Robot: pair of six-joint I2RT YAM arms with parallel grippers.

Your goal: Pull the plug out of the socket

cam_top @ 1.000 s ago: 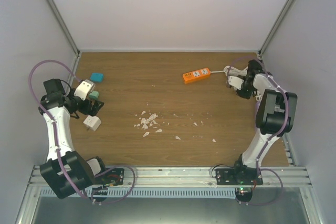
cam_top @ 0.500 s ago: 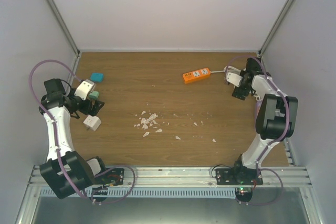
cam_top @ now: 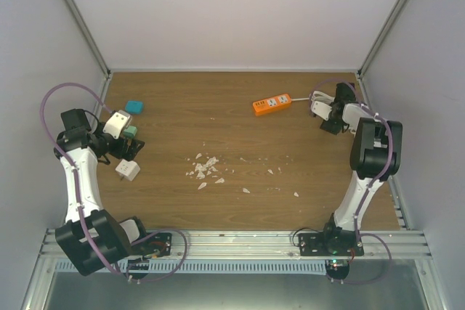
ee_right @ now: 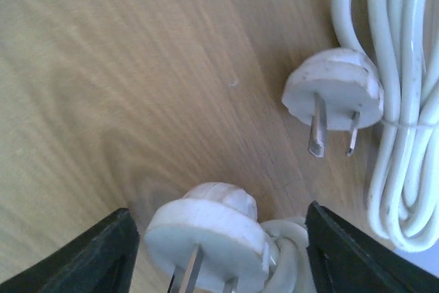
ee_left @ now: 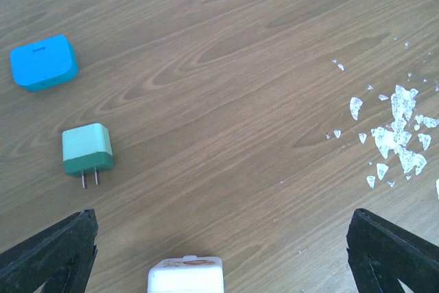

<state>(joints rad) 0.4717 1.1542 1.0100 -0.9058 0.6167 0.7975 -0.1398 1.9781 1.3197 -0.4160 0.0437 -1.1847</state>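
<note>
Wooden tabletop (cam_top: 240, 136), white walls on three sides.

Top view: we note the orange power strip (cam_top: 272, 103) at 1 o'clock. Its white cable (cam_top: 317, 96) runs toward the right gripper (cam_top: 330, 123) at 2 o'clock. Left gripper (cam_top: 125, 147) sits at 9 o'clock. White flakes (cam_top: 205, 168) lie mid-table.

Left wrist view: jaws spread wide above bare wood. Green adapter (ee_left: 87, 152) at 9 o'clock, blue adapter (ee_left: 43, 63) at 10, white adapter (ee_left: 186, 274) at 6.

Right wrist view: jaws partly apart, flanking a white plug (ee_right: 206, 235) at 6 o'clock, prongs bare. They do not press on it. Second white plug (ee_right: 334, 92) lies on the wood at 2 o'clock, prongs bare, just beside the coiled cable.
</note>
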